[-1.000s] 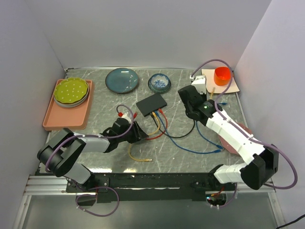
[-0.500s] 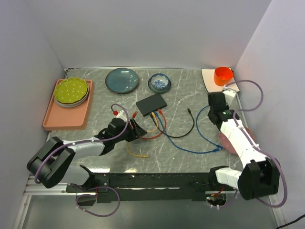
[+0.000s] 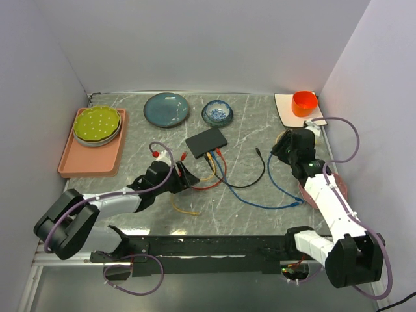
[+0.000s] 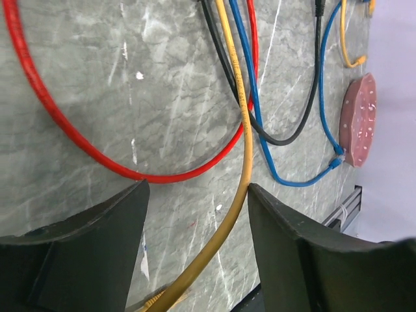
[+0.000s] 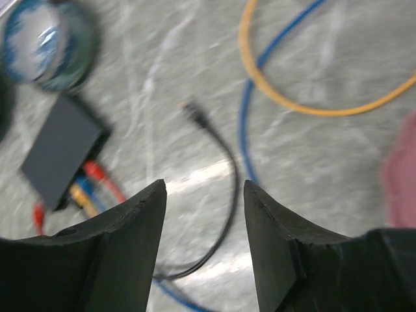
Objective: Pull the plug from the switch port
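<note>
The left jaws are spread wide, low over the counter (image 3: 247, 123). A yellow cable (image 4: 244, 130) runs up through the gap between them, close along one finger and not pinched. Beside it the left wrist view shows a red cable (image 4: 65, 123) looping across the stone, plus a blue cable (image 4: 260, 136).

The right jaws are also spread and hold nothing. In their wrist view the gap frames the black cable (image 5: 232, 175), whose loose plug (image 5: 190, 110) lies bare on the counter.

From above, the switch (image 3: 207, 141) sits just to 12 o'clock of the counter's middle, lying flat, with its sockets on the 5 o'clock edge. Red, blue and yellow plugs sit in that edge. The black plug rests at 3 o'clock of the switch, well apart from it. The left jaws lie at 7 o'clock of the switch, the right jaws further out at 3 o'clock.

A blue plate (image 3: 166, 108) and a small bowl (image 3: 216, 112) stand toward 12 o'clock, and an orange cup (image 3: 303, 103) at 2 o'clock.
</note>
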### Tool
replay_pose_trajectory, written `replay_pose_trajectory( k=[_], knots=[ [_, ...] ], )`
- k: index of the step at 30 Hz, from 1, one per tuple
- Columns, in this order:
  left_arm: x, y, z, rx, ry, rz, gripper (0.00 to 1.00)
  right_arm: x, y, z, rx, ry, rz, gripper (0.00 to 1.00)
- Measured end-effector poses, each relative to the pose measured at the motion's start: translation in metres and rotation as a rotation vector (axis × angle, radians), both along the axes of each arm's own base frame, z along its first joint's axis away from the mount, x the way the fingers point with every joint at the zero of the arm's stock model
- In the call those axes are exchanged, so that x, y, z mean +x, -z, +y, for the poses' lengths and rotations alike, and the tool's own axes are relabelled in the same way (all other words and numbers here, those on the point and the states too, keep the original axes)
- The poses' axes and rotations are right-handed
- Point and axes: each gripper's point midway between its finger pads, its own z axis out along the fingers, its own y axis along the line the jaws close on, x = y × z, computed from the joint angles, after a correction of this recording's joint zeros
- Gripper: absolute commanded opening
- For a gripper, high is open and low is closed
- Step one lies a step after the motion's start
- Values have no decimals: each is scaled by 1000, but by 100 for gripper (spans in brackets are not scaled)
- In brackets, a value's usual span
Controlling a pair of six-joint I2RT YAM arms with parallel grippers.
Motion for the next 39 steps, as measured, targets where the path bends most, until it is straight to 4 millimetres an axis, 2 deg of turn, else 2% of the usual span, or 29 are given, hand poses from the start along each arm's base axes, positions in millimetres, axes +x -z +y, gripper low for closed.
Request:
replay_pose_trajectory(
  k=[3, 6, 10, 13, 16, 20, 23, 28, 33, 39],
  knots=[
    [2, -5, 4, 2, -16, -8, 69, 3, -3, 29, 35, -98, -18, 56],
    [7, -15, 8, 1, -41, -25, 69, 8, 3, 74, 65, -251, -8, 56],
    [15, -25, 12, 1, -74, -48, 68, 15, 30, 144, 80, -461, 61, 49],
    [16, -25, 18, 16, -94, -40, 68, 20, 61, 174, 83, -543, 133, 42],
    [15, -24, 25, 32, -116, -31, 68, 20, 94, 179, 80, -554, 209, 33],
    [15, -34, 32, 23, -134, -46, 68, 22, 115, 180, 72, -547, 260, 21],
    [16, -38, 35, 18, -145, -56, 67, 28, 119, 184, 77, -543, 263, 17],
    [14, -30, 39, 34, -152, -34, 67, 33, 127, 191, 85, -545, 267, 15],
    [14, -28, 43, 41, -161, -23, 66, 27, 143, 200, 83, -561, 301, 12],
    [19, -21, 50, 56, -200, -4, 66, 21, 143, 214, 80, -597, 293, 11]
  ],
)
